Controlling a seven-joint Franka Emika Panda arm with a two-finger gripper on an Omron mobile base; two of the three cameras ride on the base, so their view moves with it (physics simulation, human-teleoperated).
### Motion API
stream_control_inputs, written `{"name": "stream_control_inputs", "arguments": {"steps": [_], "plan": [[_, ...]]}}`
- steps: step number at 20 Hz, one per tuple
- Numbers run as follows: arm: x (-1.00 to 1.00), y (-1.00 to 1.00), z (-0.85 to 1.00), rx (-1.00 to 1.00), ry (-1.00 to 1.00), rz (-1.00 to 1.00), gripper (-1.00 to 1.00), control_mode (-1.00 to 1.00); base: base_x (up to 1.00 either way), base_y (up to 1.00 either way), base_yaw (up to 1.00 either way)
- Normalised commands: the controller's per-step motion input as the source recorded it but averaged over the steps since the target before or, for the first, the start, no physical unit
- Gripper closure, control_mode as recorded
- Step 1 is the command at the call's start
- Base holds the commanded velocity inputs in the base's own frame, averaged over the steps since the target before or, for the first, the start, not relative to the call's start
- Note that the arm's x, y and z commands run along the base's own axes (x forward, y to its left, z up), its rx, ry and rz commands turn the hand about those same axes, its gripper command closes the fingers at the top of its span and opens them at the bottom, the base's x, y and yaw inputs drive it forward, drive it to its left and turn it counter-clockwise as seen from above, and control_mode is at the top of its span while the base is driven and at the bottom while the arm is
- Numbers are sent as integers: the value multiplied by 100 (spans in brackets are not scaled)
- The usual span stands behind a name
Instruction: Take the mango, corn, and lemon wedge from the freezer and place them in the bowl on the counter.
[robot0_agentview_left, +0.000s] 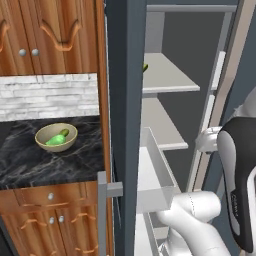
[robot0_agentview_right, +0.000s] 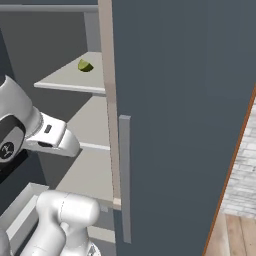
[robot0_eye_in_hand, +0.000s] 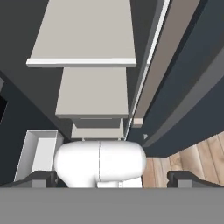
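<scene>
Lemon wedge (robot0_agentview_right: 85, 66) sits alone on an upper pale shelf (robot0_agentview_right: 75, 77) inside the freezer (robot0_agentview_left: 125, 100), near the shelf's back and well above the arm; from the left base view only a sliver of it (robot0_agentview_left: 145, 67) peeks past the edge of the dark cabinet side. The freezer stands open, its slate-grey door (robot0_agentview_right: 185, 115) swung out with the grey bar handle (robot0_agentview_right: 124, 180) running down its face. Lower shelves look bare, and a clear drawer (robot0_agentview_left: 155, 175) is pulled out below them.

Over on the counter (robot0_agentview_left: 30, 160), the bowl (robot0_agentview_left: 56, 137) rests on the black marble-look top, with a bright green elongated item (robot0_agentview_left: 57, 139) lying inside it.

The gripper (robot0_eye_in_hand: 112, 178) points down along the shelves, and in the hand view its two dark fingertips (robot0_eye_in_hand: 39, 178) stand wide apart at either side, holding nothing. It hangs low in the freezer opening, well apart from the wedge.
</scene>
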Motion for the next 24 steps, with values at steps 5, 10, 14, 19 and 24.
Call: {"name": "stream_control_inputs", "arguments": {"steps": [5,10,14,19,24], "plan": [[0,0,0,0,0,0,-100,-100,3,0,0],[3,2,45,0,-1,6,-100,-100,0,0,0],[0,39,63,0,-8,12,-100,-100,0,0,0],[12,45,51,0,-10,16,-100,-100,0,0,0],[52,5,29,1,-6,13,-100,-100,0,0,0]]}}
